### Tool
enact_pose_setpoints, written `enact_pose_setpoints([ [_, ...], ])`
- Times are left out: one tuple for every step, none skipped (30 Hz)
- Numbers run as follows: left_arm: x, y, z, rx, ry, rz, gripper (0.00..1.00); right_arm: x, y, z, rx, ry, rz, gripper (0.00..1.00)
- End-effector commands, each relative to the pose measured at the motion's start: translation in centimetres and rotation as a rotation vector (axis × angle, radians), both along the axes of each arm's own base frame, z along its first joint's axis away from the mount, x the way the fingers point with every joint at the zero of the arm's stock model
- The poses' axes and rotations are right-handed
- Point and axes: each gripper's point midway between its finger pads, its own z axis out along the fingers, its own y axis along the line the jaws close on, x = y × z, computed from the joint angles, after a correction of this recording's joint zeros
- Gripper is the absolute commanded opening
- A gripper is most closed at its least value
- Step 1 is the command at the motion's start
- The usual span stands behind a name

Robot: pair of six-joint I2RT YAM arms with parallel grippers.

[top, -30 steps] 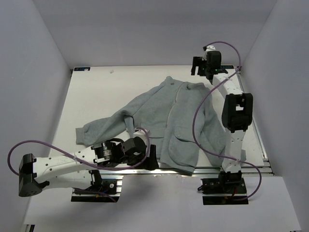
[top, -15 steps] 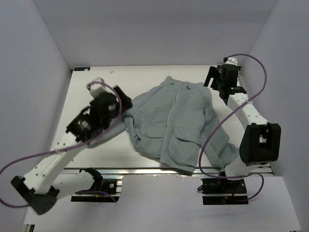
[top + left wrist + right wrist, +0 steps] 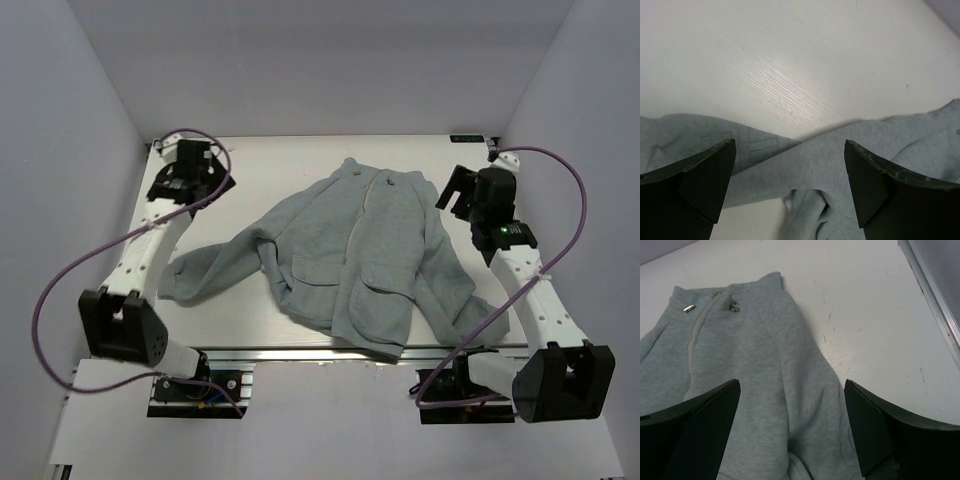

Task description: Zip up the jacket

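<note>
The jacket (image 3: 360, 250) lies flat near the middle of the worktop (image 3: 280, 165). Its collar points to the far wall and its hem reaches the near edge. One sleeve (image 3: 205, 268) stretches out to the left, and the other runs down the right side toward the right arm's lower link.

The left tool (image 3: 188, 168) hangs over the far left corner, well apart from the jacket's body and beyond the outstretched sleeve. Its wrist view shows its fingers (image 3: 705, 180) spread wide with nothing between them, and grey sleeve fabric and bare worktop lie past them.

The right tool (image 3: 460, 190) is just beside the jacket's right shoulder, near the collar. It is also spread wide and empty. Between its fingers (image 3: 700, 415) the wrist view shows the collar (image 3: 725, 292), three small metal pieces (image 3: 687, 308) on it and a thin pale strip of lining (image 3: 692, 340) running down from it.

A purple cable (image 3: 60, 290) loops out from the left arm and another (image 3: 575, 200) from the right. A metal rail (image 3: 290, 353) runs along the near edge under the hem.

From above, the front panels overlap, so the zipper itself cannot be made out. Both wrist views cut off most of the garment, and the end of the right sleeve is hard to tell apart from the arm beside it.
</note>
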Motion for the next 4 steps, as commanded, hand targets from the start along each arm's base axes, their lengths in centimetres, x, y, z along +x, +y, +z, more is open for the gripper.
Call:
enact_pose_setpoints([
  [-1.65,2.62,6.16,0.006,-0.197,0.033,0.98,-1.32,-0.41,0.05,-0.004,-0.008,-0.019,0.89],
  [-1.99,2.86,6.32,0.006,-0.204,0.035,0.98,-1.53,-0.51,-0.11,-0.006,-0.004,-0.023,0.89],
  [-2.2,3.03,6.32,0.01,-0.206,0.033,0.98,-1.62,-0.52,-0.18,-0.005,-0.002,-0.021,0.89],
  [-2.48,3.05,6.49,0.015,-0.211,0.024,0.98,-1.72,-0.46,-0.37,-0.005,0.003,-0.017,0.89],
])
